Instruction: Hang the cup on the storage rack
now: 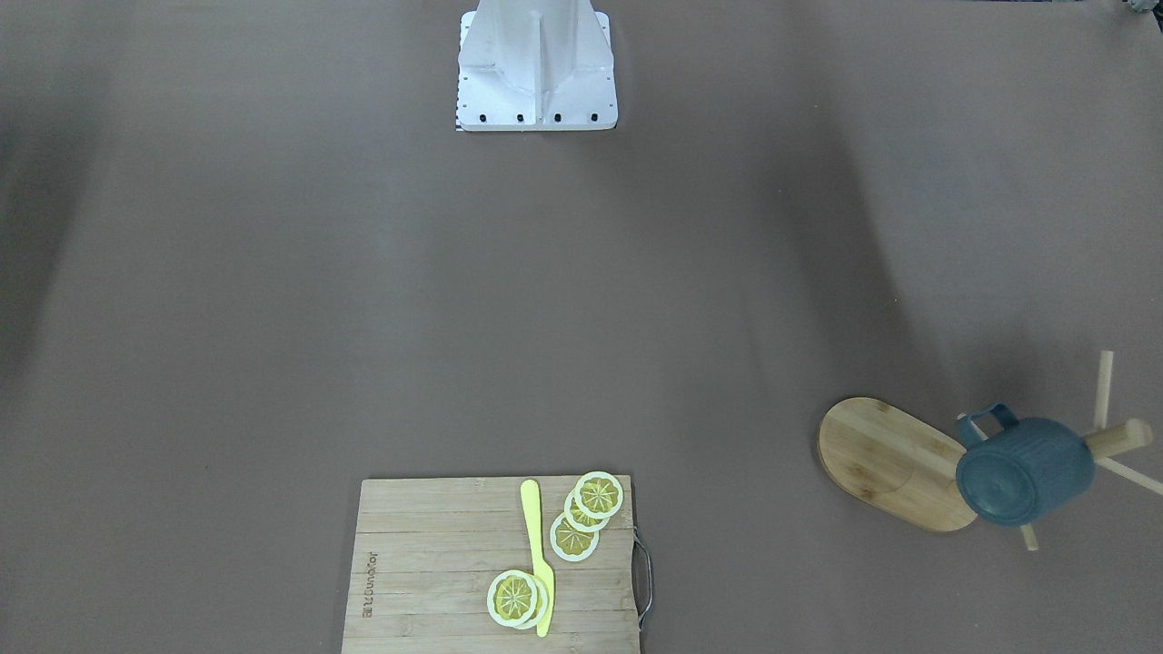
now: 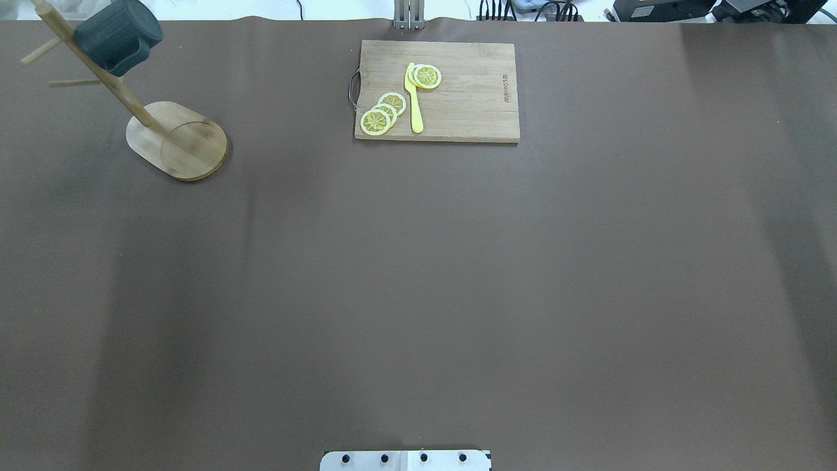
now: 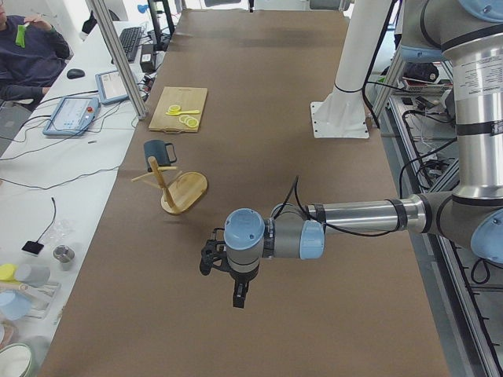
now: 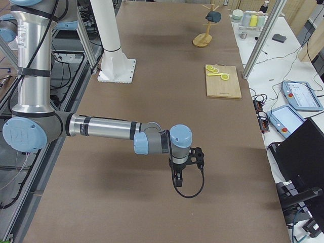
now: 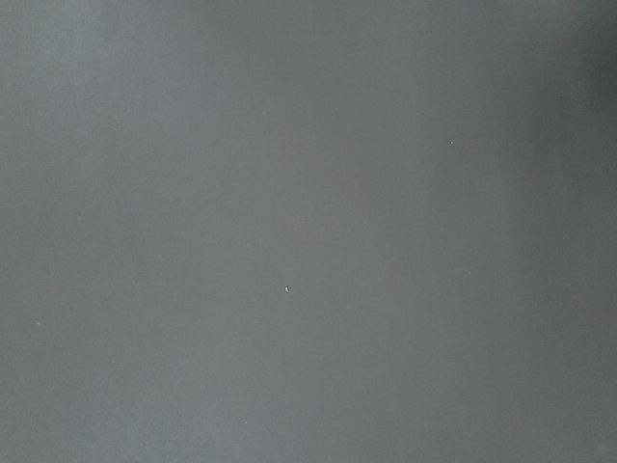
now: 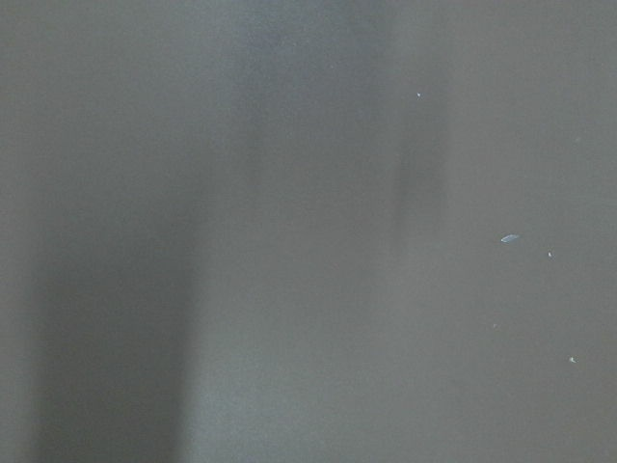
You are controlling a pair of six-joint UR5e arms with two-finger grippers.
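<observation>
The blue-grey ribbed cup (image 1: 1025, 472) hangs by its handle on a peg of the wooden storage rack (image 1: 886, 459), at the table's far left corner in the overhead view, cup (image 2: 118, 36) above the oval base (image 2: 176, 140). No gripper touches it. My left gripper (image 3: 238, 297) shows only in the exterior left view, low over bare table, well short of the rack (image 3: 185, 192); I cannot tell if it is open. My right gripper (image 4: 177, 182) shows only in the exterior right view, far from the rack (image 4: 202, 40); I cannot tell its state either. Both wrist views show only bare table.
A wooden cutting board (image 2: 458, 91) with lemon slices (image 2: 382, 111) and a yellow knife (image 2: 414, 98) lies at the far middle edge. The white robot pedestal (image 1: 536, 68) stands at the near edge. A person (image 3: 27, 47) sits beyond the side bench.
</observation>
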